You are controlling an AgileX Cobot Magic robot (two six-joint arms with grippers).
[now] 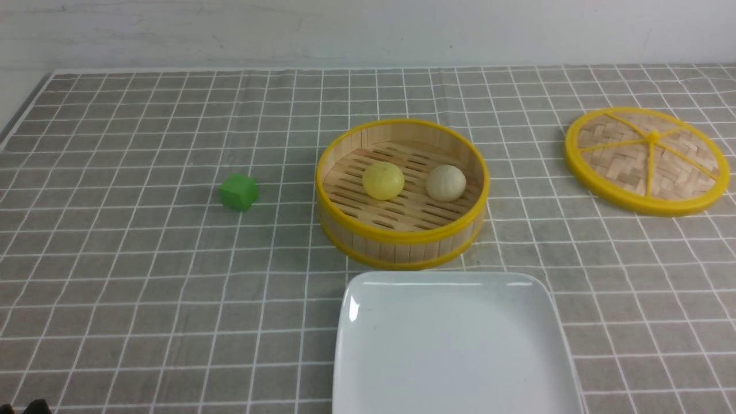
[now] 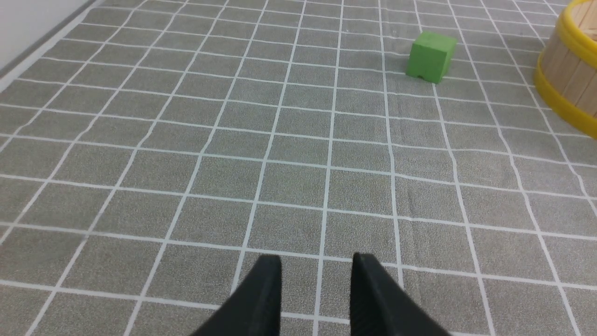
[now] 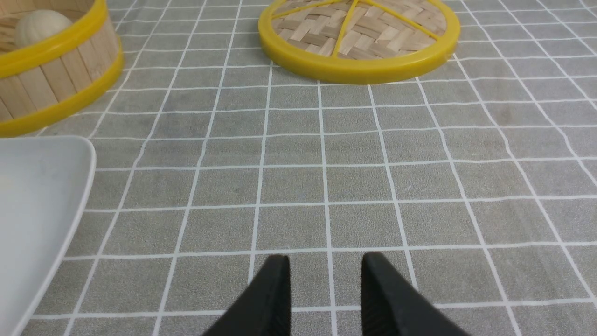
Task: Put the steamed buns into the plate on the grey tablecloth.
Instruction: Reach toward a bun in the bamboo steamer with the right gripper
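Both end effectors [image 2: 317, 261] [image 3: 325, 261] stand open, holding nothing. Lower one vertically over the yellow bun [image 1: 383, 180], straddle it, squeeze gently, then lift clear of the steamer's rim [image 1: 402, 234].

1 plain white plate [image 1: 454, 345], 1 white-gridded grey tablecloth [image 1: 172, 322], 1 green cube [image 1: 238, 192].

2 steamed buns [image 1: 414, 182]: yellow, beige-white, apart | plate [image 1: 457, 345]: white | grey tablecloth [image 1: 144, 322]: white-gridded, creased
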